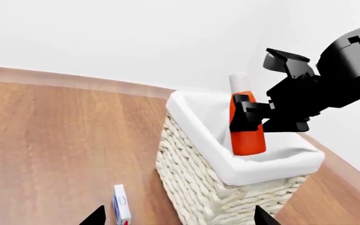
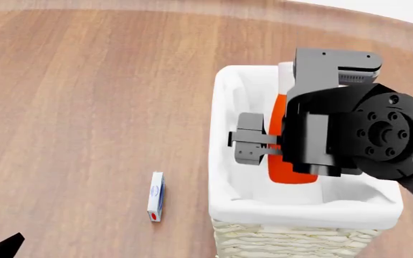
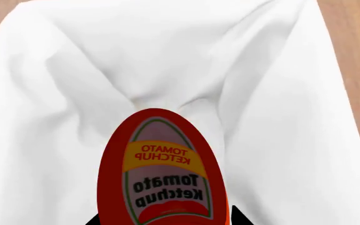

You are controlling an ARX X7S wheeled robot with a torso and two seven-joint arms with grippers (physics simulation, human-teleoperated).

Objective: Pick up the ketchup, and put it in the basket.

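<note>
The red-orange ketchup (image 1: 247,133) with its white cap up stands upright over the inside of the cream wicker basket (image 1: 217,187), whose white liner folds over the rim. My right gripper (image 1: 255,115) is shut on the bottle's middle. In the head view the ketchup (image 2: 282,161) shows under the right arm, over the basket (image 2: 228,177). In the right wrist view the ketchup (image 3: 161,173) fills the jaws with its "Tomato Ketchup" label facing the camera, above the white liner (image 3: 61,117). My left gripper (image 1: 178,219) is open and empty, low at the far left, well away from the basket.
A small white and blue box (image 2: 155,196) lies on the wooden floor left of the basket; it also shows in the left wrist view (image 1: 121,205). A white wall with a pale skirting board (image 1: 73,79) runs behind the basket.
</note>
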